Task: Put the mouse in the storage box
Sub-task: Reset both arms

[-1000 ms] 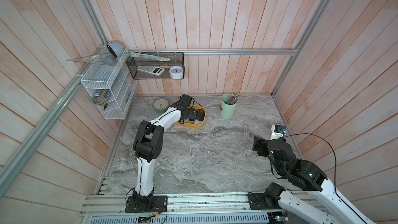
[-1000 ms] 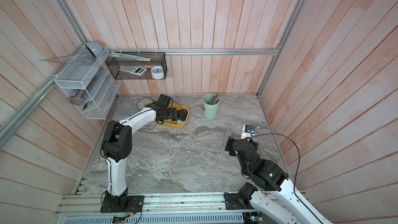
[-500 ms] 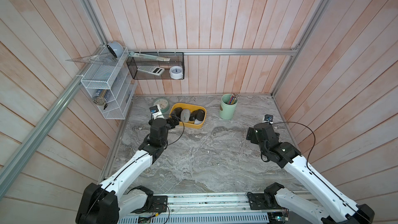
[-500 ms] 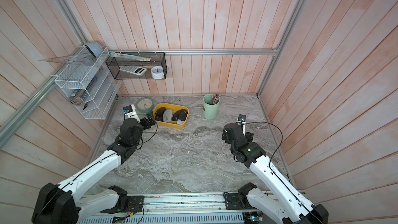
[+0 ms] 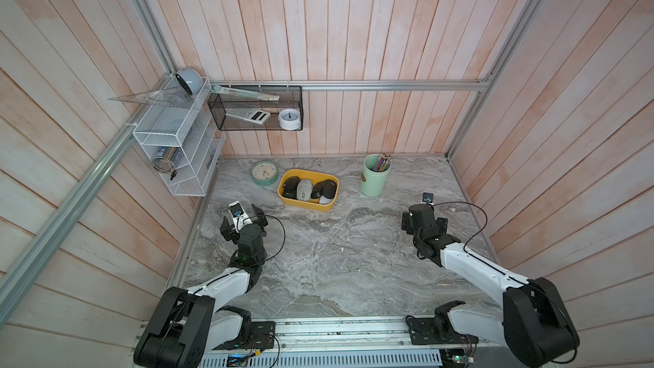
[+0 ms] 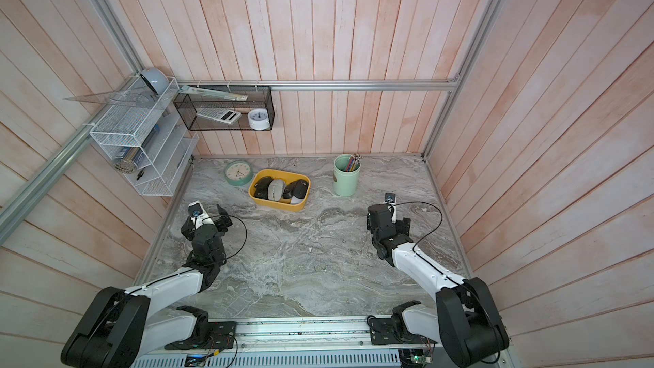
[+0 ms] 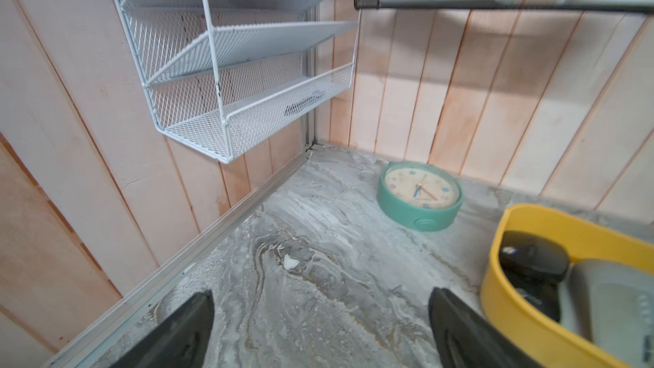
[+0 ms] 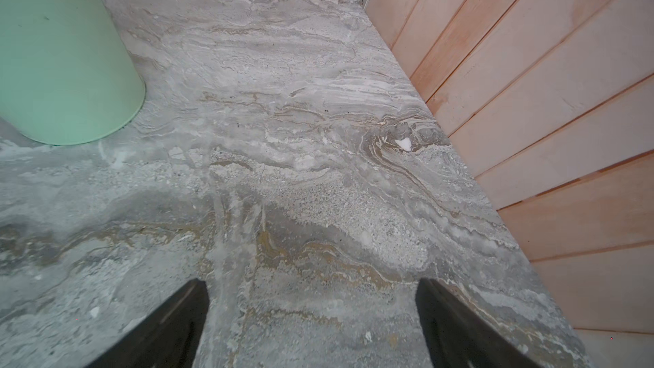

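Five mice (image 5: pixel 304 188) heaped in storage box (image 5: pixel 307 206) at 12 o'clock on desk (image 5: pixel 336 260), in both top views; none loose. Left end effector (image 5: pixel 240 218) at 9 o'clock, right end effector (image 5: pixel 423 221) at 3, both spread, empty. Left wrist: storage box near one finger (image 7: pixel 460 334), clock (image 7: pixel 419 200) beyond; risk of bumping it, spilling mice. Right wrist: pen cup (image 8: pixel 63 65) near, nothing blocking.

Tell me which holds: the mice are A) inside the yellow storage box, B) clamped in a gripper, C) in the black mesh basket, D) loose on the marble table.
A: in both top views the mice lie packed inside the storage box; the left gripper and right gripper are open and empty.
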Robot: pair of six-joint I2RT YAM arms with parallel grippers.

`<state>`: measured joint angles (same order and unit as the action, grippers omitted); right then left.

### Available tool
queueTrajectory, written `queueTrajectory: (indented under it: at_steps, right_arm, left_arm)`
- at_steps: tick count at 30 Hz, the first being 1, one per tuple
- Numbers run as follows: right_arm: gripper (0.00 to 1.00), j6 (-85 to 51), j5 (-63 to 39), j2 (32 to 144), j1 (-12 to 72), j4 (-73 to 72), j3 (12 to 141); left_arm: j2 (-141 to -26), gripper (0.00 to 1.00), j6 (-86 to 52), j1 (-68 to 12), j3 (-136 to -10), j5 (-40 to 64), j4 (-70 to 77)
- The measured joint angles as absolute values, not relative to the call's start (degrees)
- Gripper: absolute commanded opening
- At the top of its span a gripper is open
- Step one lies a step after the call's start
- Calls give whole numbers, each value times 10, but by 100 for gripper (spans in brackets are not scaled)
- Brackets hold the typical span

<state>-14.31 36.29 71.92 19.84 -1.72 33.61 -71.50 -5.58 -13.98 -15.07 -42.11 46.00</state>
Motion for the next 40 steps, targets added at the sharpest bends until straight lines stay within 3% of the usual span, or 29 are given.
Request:
queueTrajectory:
  at_steps: [11, 16, 22, 40]
  right_arm:
    - [98, 20, 369, 809, 183, -298, 290]
    - [98, 48, 359, 880, 149, -435, 224]
    - [98, 16, 263, 889, 62, -536, 184]
    - [98, -8, 224, 894, 61, -545, 197]
  left_arm:
    - [-891, 100, -48, -31, -161, -304, 573]
    - [-894, 100, -56, -25, -193, -266, 551]
    - [-895, 100, -58, -22, -199, -252, 552]
    - [-895, 100, -62, -15, -199, -234, 544]
